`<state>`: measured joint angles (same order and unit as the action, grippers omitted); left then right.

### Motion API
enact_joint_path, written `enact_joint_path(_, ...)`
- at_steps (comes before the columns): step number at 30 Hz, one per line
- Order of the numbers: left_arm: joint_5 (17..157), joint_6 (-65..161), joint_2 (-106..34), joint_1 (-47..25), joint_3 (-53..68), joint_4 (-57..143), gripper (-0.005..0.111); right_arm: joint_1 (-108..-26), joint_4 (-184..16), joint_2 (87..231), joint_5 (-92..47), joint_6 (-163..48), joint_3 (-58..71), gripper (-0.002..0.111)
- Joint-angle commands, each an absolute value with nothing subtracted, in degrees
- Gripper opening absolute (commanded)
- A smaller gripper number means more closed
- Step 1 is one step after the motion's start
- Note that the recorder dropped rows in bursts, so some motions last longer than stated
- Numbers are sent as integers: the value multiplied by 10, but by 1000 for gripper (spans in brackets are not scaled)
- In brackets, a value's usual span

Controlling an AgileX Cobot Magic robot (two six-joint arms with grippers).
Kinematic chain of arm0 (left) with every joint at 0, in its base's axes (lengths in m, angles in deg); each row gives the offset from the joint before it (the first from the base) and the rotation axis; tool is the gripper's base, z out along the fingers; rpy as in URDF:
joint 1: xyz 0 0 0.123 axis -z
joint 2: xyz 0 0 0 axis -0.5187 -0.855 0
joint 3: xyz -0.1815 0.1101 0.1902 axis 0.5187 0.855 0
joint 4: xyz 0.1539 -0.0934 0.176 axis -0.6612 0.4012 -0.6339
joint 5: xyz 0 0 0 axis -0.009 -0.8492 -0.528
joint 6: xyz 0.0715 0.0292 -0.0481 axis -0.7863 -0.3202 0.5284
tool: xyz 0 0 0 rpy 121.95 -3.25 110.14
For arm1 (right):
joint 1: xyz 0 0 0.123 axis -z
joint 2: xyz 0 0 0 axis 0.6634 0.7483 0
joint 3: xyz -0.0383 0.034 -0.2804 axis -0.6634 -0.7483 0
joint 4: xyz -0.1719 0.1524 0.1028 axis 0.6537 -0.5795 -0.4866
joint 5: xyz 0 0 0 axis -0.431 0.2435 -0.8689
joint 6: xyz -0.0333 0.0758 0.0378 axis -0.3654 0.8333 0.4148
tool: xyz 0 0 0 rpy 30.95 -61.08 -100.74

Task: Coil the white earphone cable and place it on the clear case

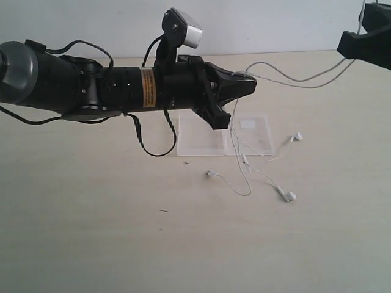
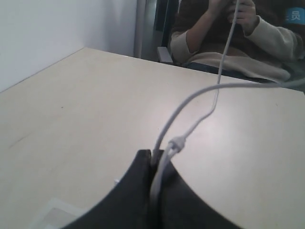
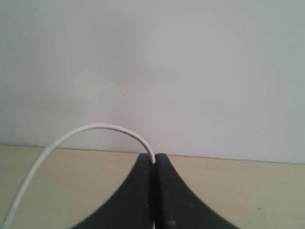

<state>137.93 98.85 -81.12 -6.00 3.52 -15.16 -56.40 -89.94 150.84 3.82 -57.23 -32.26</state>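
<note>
- The left gripper (image 1: 249,85) is reaching in level from 9 o'clock, hanging above the table (image 1: 91,244). Its jaws are pressing together on the white earphone cable (image 1: 287,76), with a small white lump (image 2: 176,142) on the wire sitting just past the tips.
- The right gripper (image 1: 343,44) is hovering up at 2 o'clock of the scene, jaws clamped tight on the same cable. One strand is arching out from between its tips.
- Two strands are sagging through the air between the two grippers.
- The rest of the cable is dropping from the left gripper toward 6 o'clock and passing over the clear case (image 1: 195,140). Whether it is touching there, I cannot tell.
- Three small white ends are lying on the table: one (image 1: 297,137) at 3 o'clock of the case, one (image 1: 288,196) at 5 o'clock, one (image 1: 212,174) at 6 o'clock.
- The clear case is lying flat and opened out beneath the left gripper's tip, with a white label (image 1: 247,124) on its 3 o'clock half.
- The cable is running loose, uncoiled.
</note>
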Motion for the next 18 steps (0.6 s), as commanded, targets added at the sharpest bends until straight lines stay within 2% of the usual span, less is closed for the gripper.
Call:
enact_joint_path(1, 1392, 1000, -781, -61, 37, -164, 0, -561, -913, 1507, 58, -578, -342, 0)
enact_joint_path(13, 1379, 1040, -749, -61, 37, -213, 0, -561, -915, 1509, 60, -576, -380, 1)
enact_joint_path(18, 1375, 1041, -749, -61, 37, -213, 0, -562, -908, 1512, 38, -569, -380, 18)
